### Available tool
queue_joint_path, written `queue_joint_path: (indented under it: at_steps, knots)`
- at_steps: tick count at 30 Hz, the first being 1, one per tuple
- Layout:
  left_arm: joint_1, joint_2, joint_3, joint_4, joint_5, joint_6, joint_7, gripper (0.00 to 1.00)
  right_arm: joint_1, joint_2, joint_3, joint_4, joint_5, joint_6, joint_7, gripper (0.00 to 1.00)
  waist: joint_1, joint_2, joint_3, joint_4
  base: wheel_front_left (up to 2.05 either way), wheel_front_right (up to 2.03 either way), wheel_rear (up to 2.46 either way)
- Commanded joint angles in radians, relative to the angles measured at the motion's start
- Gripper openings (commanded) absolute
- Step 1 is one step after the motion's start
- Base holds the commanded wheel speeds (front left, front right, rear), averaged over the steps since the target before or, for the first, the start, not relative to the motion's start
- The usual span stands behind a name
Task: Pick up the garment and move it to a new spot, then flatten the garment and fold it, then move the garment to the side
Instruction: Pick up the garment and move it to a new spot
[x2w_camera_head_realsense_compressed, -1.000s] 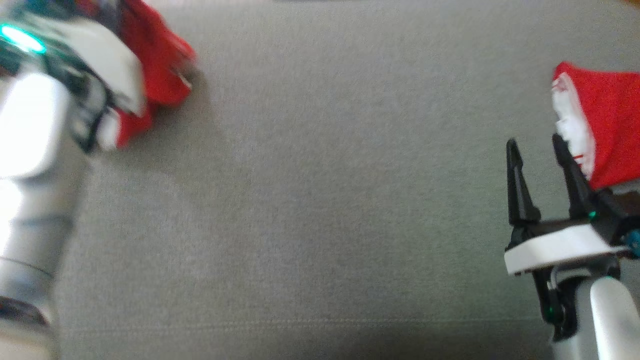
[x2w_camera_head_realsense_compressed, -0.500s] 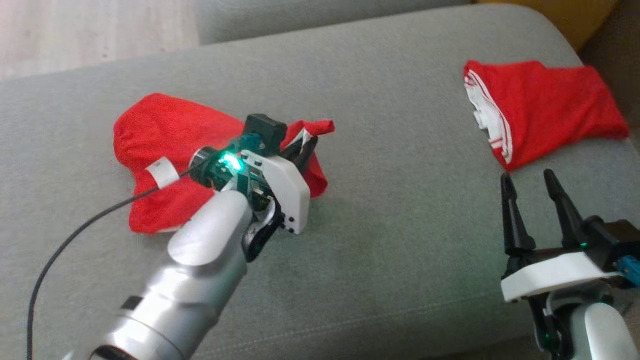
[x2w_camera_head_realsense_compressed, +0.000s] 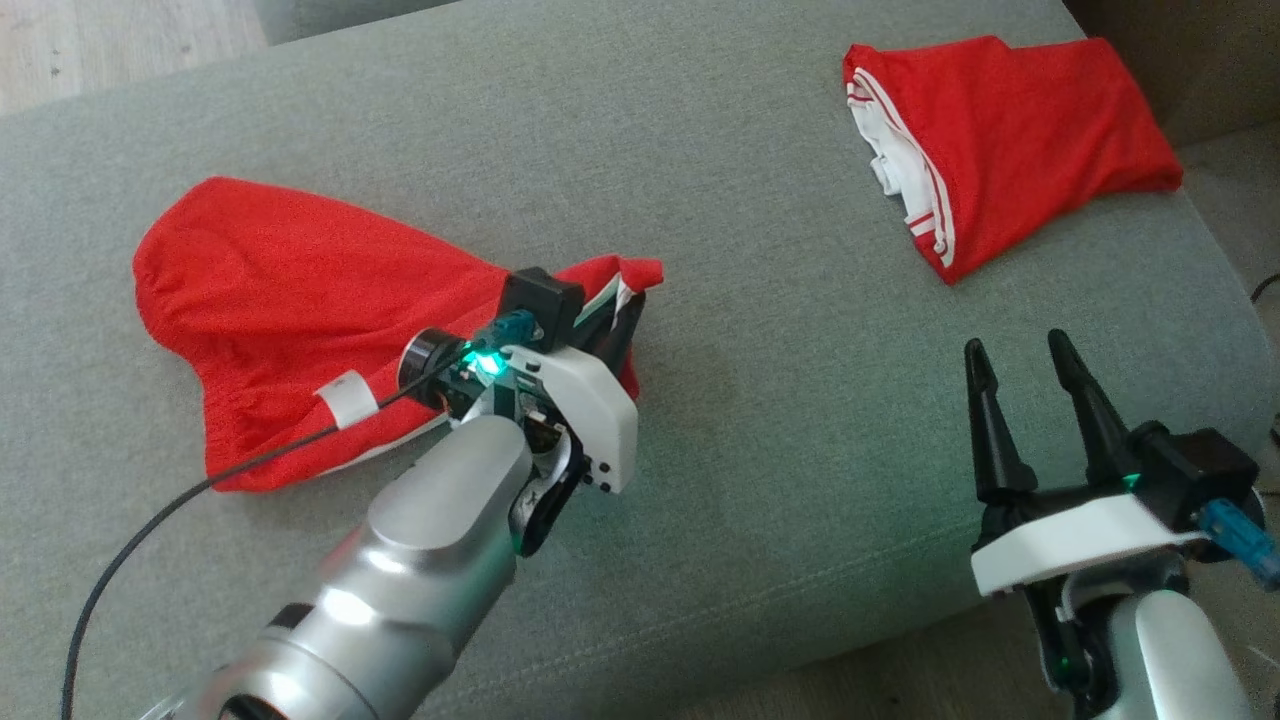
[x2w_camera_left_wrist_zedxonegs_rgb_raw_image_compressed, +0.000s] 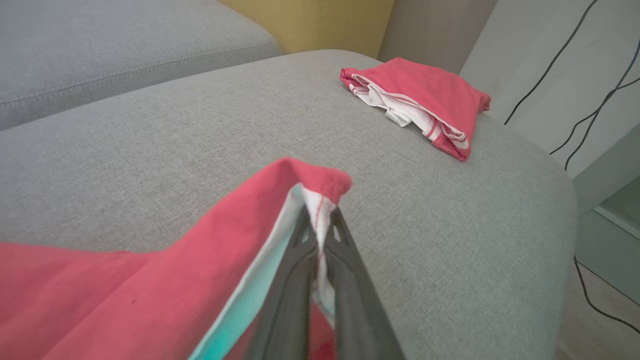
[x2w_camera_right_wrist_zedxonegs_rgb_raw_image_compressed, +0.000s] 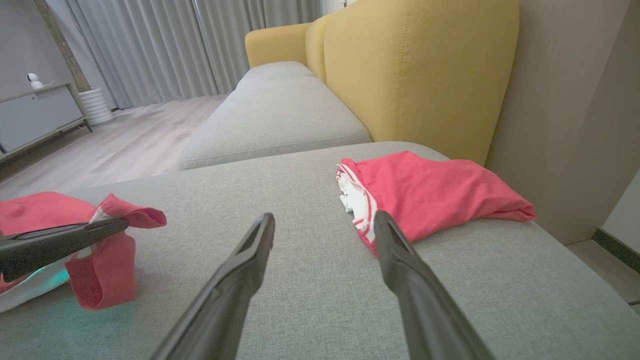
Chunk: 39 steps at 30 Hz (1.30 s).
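My left pincer (x2w_camera_head_realsense_compressed: 628, 305) is clamped on the garment (x2w_camera_head_realsense_compressed: 280, 290) by its corner at 9 o'clock on the sofa (x2w_camera_head_realsense_compressed: 780, 420), right pincer (x2w_camera_head_realsense_compressed: 1015, 360) hanging open, so it's the laying-down step, and next I guess let go and flatten it.

A home living room is being indicated by a grey sofa (x2w_camera_right_wrist_zedxonegs_rgb_raw_image_compressed: 280, 115) at centre frame, a yellow backrest (x2w_camera_right_wrist_zedxonegs_rgb_raw_image_compressed: 415, 75) at upper right, and curtains (x2w_camera_right_wrist_zedxonegs_rgb_raw_image_compressed: 150, 50) and wooden flooring (x2w_camera_right_wrist_zedxonegs_rgb_raw_image_compressed: 125, 135) at upper left.
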Motion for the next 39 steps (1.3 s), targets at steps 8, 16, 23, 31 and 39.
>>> queue_joint_path:
  at_steps: [8,16,23,31,39]
  knots:
    - [-0.066,0.005,-0.075,-0.023,-0.061,0.045,-0.075,1.0,-0.041,-0.004,0.023,-0.015,0.015,0.007,-0.025,1.0,-0.0002,0.0,-0.011,0.029,0.0,0.0,0.0]
    - [-0.067,0.005,-0.155,-0.056,-0.121,0.06,-0.145,1.0,-0.036,-0.004,0.023,0.013,0.008,0.007,-0.028,1.0,-0.0002,0.0,-0.072,0.1,0.0,0.0,0.0]
    - [-0.041,0.005,-0.167,-0.051,-0.16,0.083,-0.225,1.0,-0.027,-0.004,0.021,0.021,-0.004,0.007,-0.03,1.0,-0.0002,0.0,-0.161,0.17,0.0,0.0,0.0]
    - [0.084,0.085,-0.081,-0.102,-0.16,0.146,-0.282,1.0,0.011,-0.004,0.005,0.029,-0.016,0.007,-0.029,1.0,-0.0002,0.0,-0.224,0.247,0.0,0.0,0.0]
    - [0.322,0.211,0.103,-0.34,-0.116,0.242,-0.285,1.0,0.056,-0.004,0.012,0.05,-0.02,0.007,-0.037,1.0,-0.0002,0.0,-0.253,0.29,0.0,0.0,0.0]
